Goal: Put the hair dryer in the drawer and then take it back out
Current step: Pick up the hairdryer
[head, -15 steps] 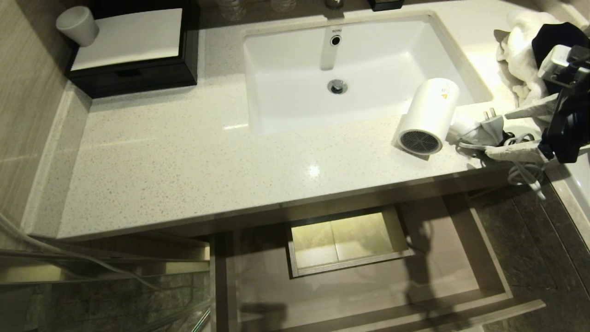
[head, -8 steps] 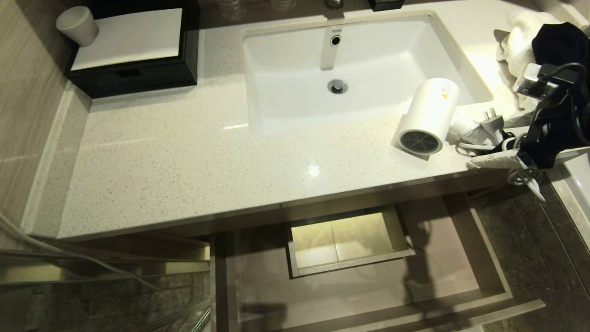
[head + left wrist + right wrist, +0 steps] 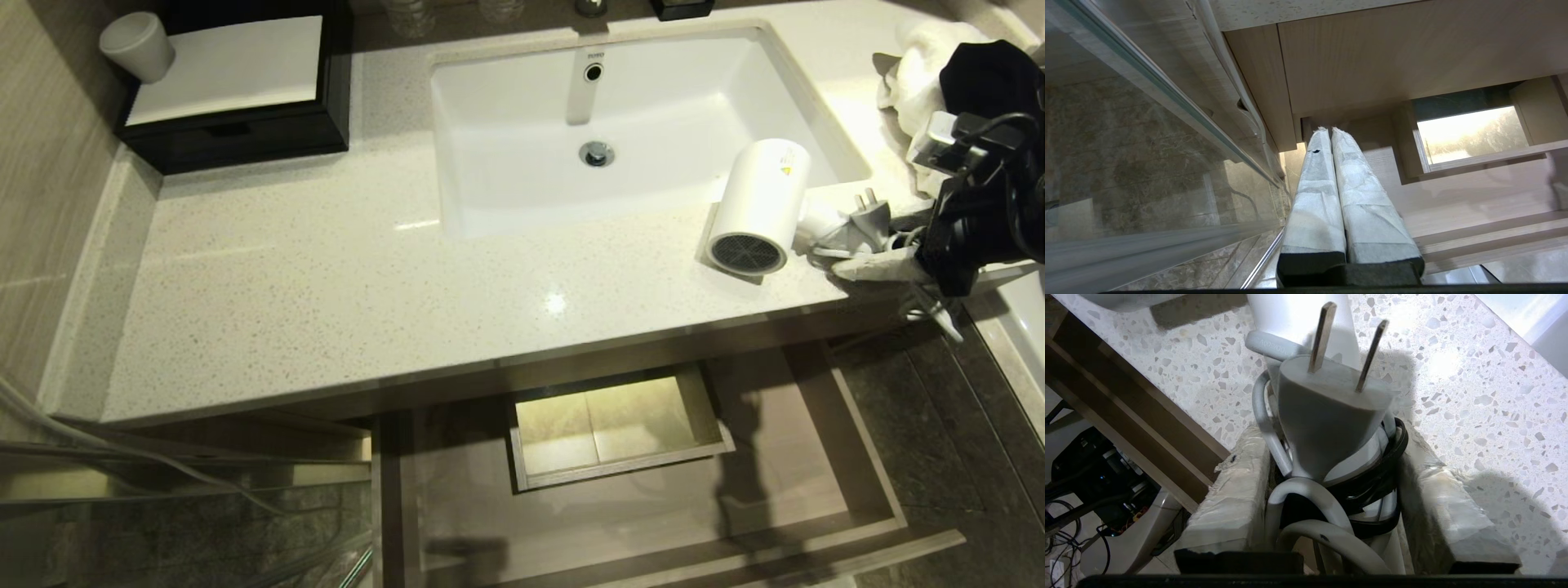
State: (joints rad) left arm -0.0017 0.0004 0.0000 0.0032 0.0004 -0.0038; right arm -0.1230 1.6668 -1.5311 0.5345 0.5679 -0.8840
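Between the right gripper (image 3: pixel 1331 498) fingers: bundled cord and plug (image 3: pixel 1327 412) of the hair dryer (image 3: pixel 759 208), fingers clamped on both sides. Dryer lies on the worktop (image 3: pixel 326 286) just ahead of it, drawer (image 3: pixel 637 506) open below. Left gripper (image 3: pixel 1331 134) pressed closed, holding nothing.

Head cam high, facing down on countertop (image 3: pixel 326 286), right wrist cam close on it, left wrist cam low, facing drawer (image 3: pixel 1474 196)
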